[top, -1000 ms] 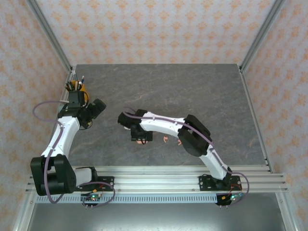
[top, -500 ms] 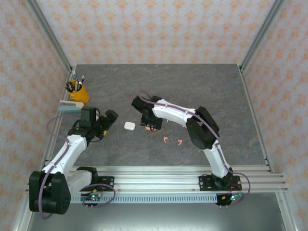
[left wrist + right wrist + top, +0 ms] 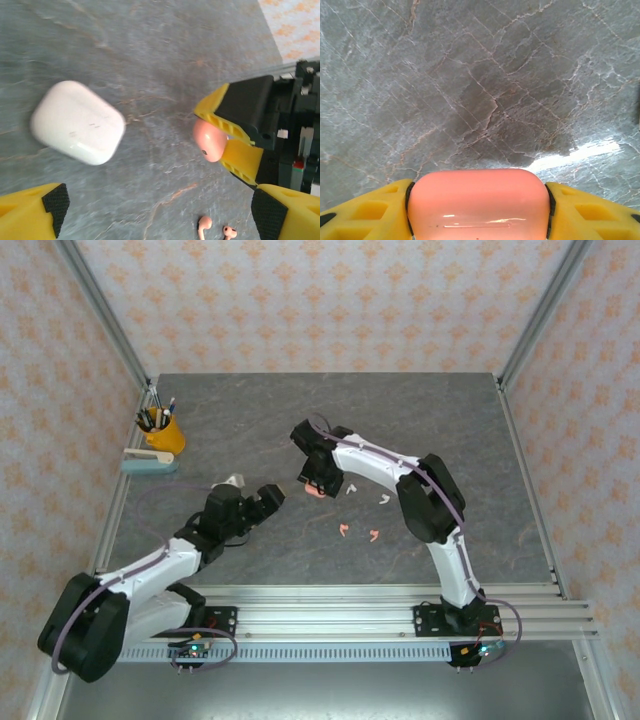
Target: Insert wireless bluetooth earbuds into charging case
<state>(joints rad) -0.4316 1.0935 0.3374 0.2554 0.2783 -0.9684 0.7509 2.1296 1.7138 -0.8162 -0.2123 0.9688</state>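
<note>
Right tool (image 3: 317, 483) pinches the pink case (image 3: 477, 205); left tool (image 3: 264, 501) is spread over the white case (image 3: 77, 122). Pink earbuds (image 3: 343, 530) and white earbuds (image 3: 351, 490) (four in all) lie loose on the surface (image 3: 450, 420); none inserted.

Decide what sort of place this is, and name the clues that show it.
Probably a robot test cell: the left arm and right arm bolted to a metal rail, an aluminium frame post, and patterned wall panels boxing in the table.

glossy plastic pink case (image 3: 479, 202); smooth marbled tabletop (image 3: 470, 75)
</note>
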